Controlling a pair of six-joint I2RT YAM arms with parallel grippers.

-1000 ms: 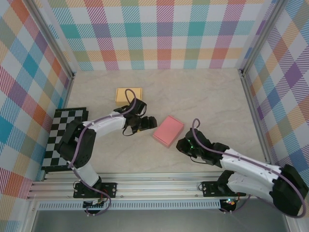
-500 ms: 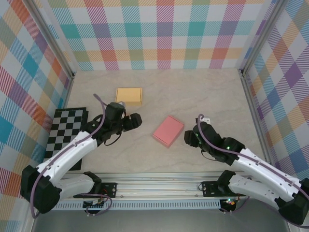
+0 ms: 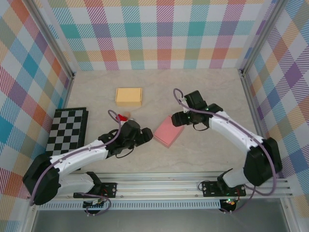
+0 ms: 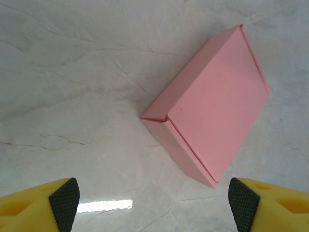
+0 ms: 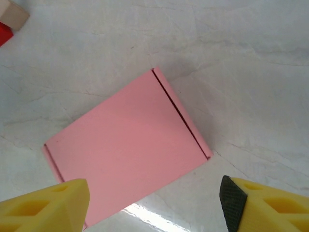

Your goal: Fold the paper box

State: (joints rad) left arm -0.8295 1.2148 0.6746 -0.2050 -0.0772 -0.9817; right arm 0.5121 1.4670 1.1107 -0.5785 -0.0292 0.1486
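Pink paper box (image 3: pixel 168 131) lies flat mid-table, lid down, long axis diagonal; left gripper (image 3: pixel 145 137) just beside its near-left end, right gripper (image 3: pixel 179 118) over far-right corner, probably nearer; both spread wide, empty.

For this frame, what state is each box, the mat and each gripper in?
pink paper box: closed, lying flat on the table, not gripped.
yellow paper box: closed, lying flat, apart near the back.
checkerboard mat: lying flat by the left wall.
left gripper: open, empty.
right gripper: open, empty.
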